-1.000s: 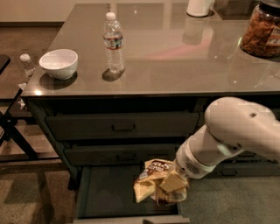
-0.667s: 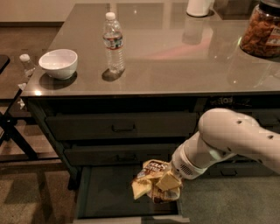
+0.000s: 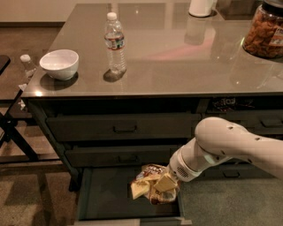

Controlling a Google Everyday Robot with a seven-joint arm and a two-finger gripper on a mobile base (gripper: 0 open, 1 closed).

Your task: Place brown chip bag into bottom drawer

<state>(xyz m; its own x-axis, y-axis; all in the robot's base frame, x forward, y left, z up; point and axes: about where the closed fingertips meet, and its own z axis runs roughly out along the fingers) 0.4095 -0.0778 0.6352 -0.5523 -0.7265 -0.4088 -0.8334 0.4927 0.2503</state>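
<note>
The brown chip bag point(image 3: 153, 169) is small and crinkled, with a dark brown top, white lettering and pale tan edges. My gripper point(image 3: 154, 188) is shut on it at the end of the white arm point(image 3: 221, 148), which reaches in from the right. The bag hangs just over the right part of the open bottom drawer point(image 3: 106, 199), the lowest wide dark drawer of the left stack, close to its flat floor. The right side of the bag is hidden by the white gripper point(image 3: 139, 190).
On the grey countertop point(image 3: 177, 57) stand a white bowl point(image 3: 59, 64), a water bottle point(image 3: 115, 43), a clear jar of brown snacks point(image 3: 264, 31) and a white container point(image 3: 201, 6). Two closed drawers point(image 3: 124, 129) sit above the open one. A black stand point(image 3: 13, 134) is at left.
The arm has drawn a little to the left and lower, carrying the bag further over the open drawer. The bag stays in the gripper.
</note>
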